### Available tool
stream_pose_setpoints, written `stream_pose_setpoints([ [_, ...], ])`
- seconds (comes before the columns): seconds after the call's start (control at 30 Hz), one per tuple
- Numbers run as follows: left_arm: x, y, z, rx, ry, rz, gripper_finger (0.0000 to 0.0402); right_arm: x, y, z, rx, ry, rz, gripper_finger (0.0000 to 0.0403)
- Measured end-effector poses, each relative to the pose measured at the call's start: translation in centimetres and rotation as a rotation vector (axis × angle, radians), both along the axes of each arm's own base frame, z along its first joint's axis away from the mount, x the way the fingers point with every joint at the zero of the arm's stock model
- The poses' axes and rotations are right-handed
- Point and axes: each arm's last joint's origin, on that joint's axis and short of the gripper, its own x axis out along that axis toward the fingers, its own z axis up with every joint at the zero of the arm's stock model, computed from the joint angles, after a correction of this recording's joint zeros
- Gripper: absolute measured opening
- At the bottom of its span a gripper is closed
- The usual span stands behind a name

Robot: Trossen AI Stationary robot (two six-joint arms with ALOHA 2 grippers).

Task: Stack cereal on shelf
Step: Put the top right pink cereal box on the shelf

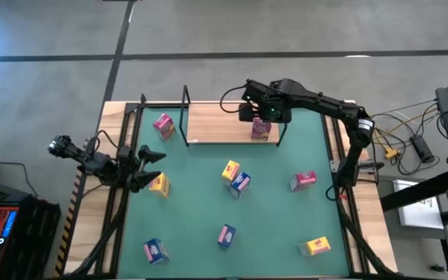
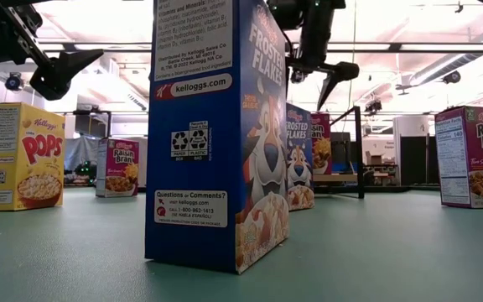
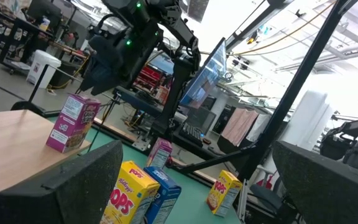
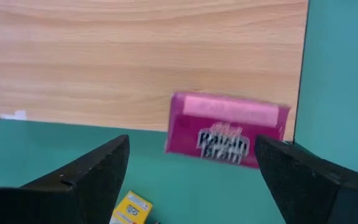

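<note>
A pink cereal box [image 4: 227, 129] stands upright on its base at the near right corner of the light-wood shelf [image 1: 216, 124]. My right gripper [image 4: 191, 180] hovers open just above that box, pointing steeply down, with one finger over an end of it and neither touching. From the left wrist view the same box [image 3: 72, 121] shows with a gap below that gripper. My left gripper [image 1: 152, 167] waits open at the table's left edge, next to a yellow cereal box [image 1: 159, 184].
On the green mat stand more cereal boxes: a pink one [image 1: 163, 126] left of the shelf, a yellow one [image 1: 230, 170] and a blue one [image 1: 240, 183] at the middle, a pink one [image 1: 302, 180] at the right, and two blue ones and a yellow one [image 1: 317, 246] near the front. Black uprights [image 1: 186, 105] frame the shelf.
</note>
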Motion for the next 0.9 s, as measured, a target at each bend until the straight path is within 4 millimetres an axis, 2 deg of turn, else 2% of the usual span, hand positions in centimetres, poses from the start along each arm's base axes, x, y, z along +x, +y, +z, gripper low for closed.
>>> stream_pose_setpoints([
  [0.2, 0.0, 0.0, 0.0, 0.000, 0.000, 0.000, 0.0398, -0.1, 0.1, 0.3, 0.008, -0.006, -0.029, 0.0334],
  [0.47, 0.0, 0.0, 0.0, 0.000, 0.000, 0.000, 0.0398, -0.9, 0.3, 0.1, 0.026, 0.065, -0.171, 0.0334],
  [0.63, 0.0, 0.0, 0.0, 0.000, -0.001, 0.000, 0.0398, -0.9, 0.3, 0.1, 0.029, 0.063, -0.183, 0.0334],
  [0.9, 0.0, 0.0, 0.0, 0.000, 0.000, 0.000, 0.0398, 0.1, 0.0, -1.5, 0.049, 0.098, -0.223, 0.0334],
])
